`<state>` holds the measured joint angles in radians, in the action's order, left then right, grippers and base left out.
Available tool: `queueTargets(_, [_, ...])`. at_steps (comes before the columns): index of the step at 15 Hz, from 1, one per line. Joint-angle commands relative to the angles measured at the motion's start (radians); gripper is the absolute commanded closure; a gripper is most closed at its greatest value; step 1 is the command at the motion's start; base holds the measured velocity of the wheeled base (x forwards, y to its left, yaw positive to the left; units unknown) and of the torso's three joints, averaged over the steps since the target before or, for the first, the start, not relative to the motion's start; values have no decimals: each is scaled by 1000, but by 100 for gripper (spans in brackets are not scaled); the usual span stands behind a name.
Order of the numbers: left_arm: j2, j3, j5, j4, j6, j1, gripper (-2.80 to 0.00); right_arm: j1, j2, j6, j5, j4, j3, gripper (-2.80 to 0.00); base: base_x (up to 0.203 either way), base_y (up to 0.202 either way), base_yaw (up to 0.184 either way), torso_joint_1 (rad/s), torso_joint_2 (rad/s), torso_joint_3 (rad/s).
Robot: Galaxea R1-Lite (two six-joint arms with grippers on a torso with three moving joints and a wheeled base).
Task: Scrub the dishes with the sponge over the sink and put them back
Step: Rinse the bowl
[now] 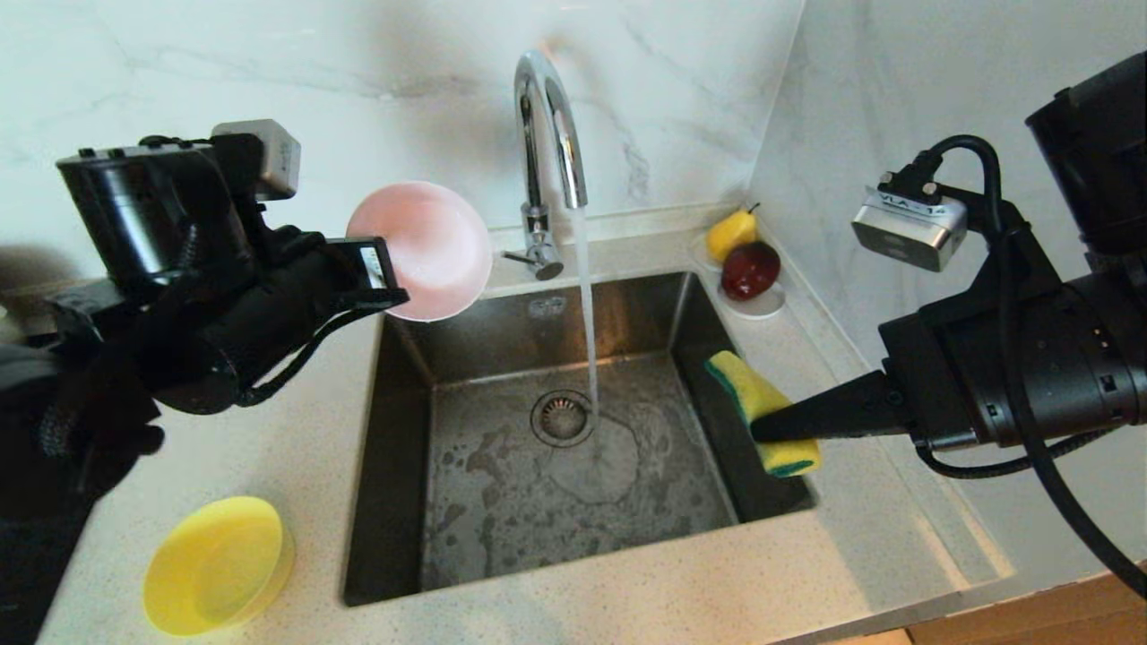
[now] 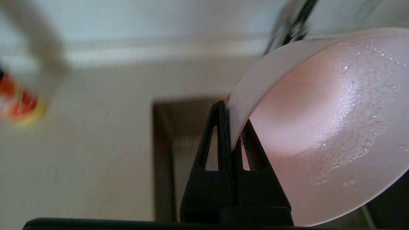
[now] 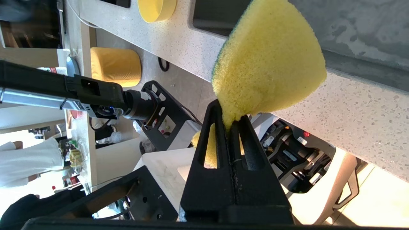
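Left gripper point(image 1: 394, 291) clamped on the rim of the pale pink bowl point(image 1: 421, 251), held tilted on edge above the sink's point(image 1: 573, 502) back-left corner, hollow facing the head camera. Wrist view shows suds and water beads on the bowl's point(image 2: 319, 134) smooth plastic inside, so this 1 looks mid-wash, probably scrubbed and due a rinse; not yet set down. Right gripper point(image 1: 762, 428) pinched tight on the sponge point(image 1: 762, 408), squashing the yellow foam at the grip; held at the sink's right edge, well apart from the bowl. Foam coarse, open-pored, with a thin green scouring layer along 1 face point(image 3: 268, 64). Water stream point(image 1: 587, 305) running from the curved chrome tap onto the basin floor beside the round strainer drain point(image 1: 562, 417); steel floor blotched wet. Yellow bowl point(image 1: 218, 564) sits on the speckled counter point(image 1: 296, 421) left-front of the sink; cannot tell if washed. Blue bowl not in sight. Judgement: 1 of 3 under way, 2 likely left.
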<state>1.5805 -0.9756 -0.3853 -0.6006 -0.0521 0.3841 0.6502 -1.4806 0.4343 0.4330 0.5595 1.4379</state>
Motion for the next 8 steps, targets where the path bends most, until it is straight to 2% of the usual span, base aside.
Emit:
queueTargets(1, [-89, -151, 9, 511, -135, -47, 0, -3, 0, 6, 1, 3, -5, 0, 0, 0, 0, 0, 0, 0])
queueTargets(2, [-116, -247, 37, 700, -226, -74, 0, -3, 3, 6, 1, 5, -7, 0, 0, 0, 0, 0, 0, 0])
queueTargets(3, [-135, -332, 80, 842, -300, -120, 0, -3, 2, 6, 0, 3, -6, 0, 0, 0, 0, 0, 0, 0])
queueTargets(4, [-147, -390, 128, 942, -353, -205, 0, -4, -1, 4, 0, 3, -4, 0, 0, 0, 0, 0, 0, 0])
queueTargets(6, [-144, -422, 177, 1014, -430, -372, 0, -20, -7, 0, 0, 3, -5, 0, 0, 0, 0, 0, 0, 0])
queueTargets(8, [-122, -401, 196, 1034, -480, -519, 0, -29, -12, -1, 0, 3, -19, 0, 0, 0, 0, 0, 0, 0])
